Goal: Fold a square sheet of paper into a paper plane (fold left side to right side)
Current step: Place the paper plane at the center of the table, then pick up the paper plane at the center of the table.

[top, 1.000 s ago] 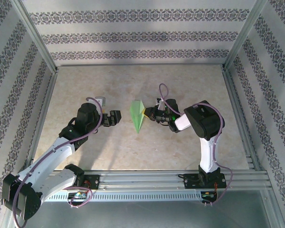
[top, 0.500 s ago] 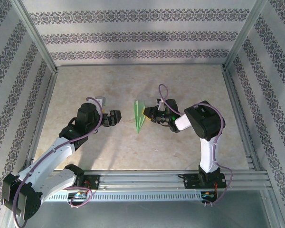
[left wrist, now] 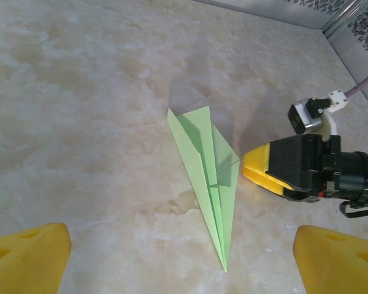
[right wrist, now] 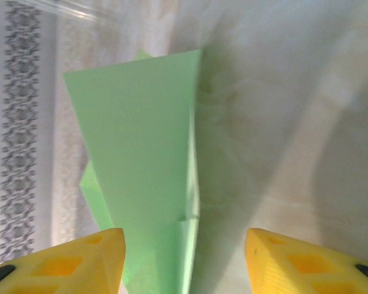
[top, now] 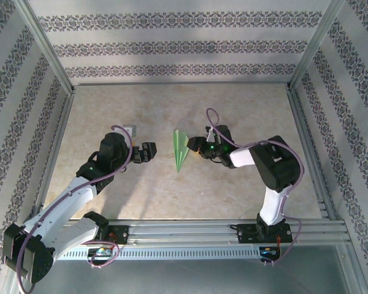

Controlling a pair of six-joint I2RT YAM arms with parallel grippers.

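Table [top: 116, 196]: pale marbled top, bearing the plane near its middle.
Walls [top: 172, 46]: striped, patterned panels, standing round the table on its left, far and right sides.
Rail [top: 190, 231]: metal, running along the near edge and carrying both arm bases.
Left arm [top: 73, 196]: white and black, reaching from the near left corner toward the middle of the table.
Right arm [top: 276, 177]: rising from its base on the near right and bending left toward the plane.
Plane [top: 180, 150]: slim pale green dart, lying on the table between the two hands and closer to the right one. Its sharp tip is pointing at the near edge and its wide end at the far wall. In the left wrist view [left wrist: 211, 184] its centre crease and folded layers are showing.
Left hand [top: 148, 151]: sitting to the left of the plane, apart from it, and standing wide open. Its yellow fingertips [left wrist: 24, 260] are sitting at the two lower corners of its own view.
Right hand [top: 194, 147]: sitting just beside the plane's right edge, jaws parted and not clamping the paper. Its fingertips [right wrist: 80, 260] are standing apart in its own view, with a green flap [right wrist: 141, 147] lying between them, nearer the left-side one. Whether a finger is touching the paper cannot be told.
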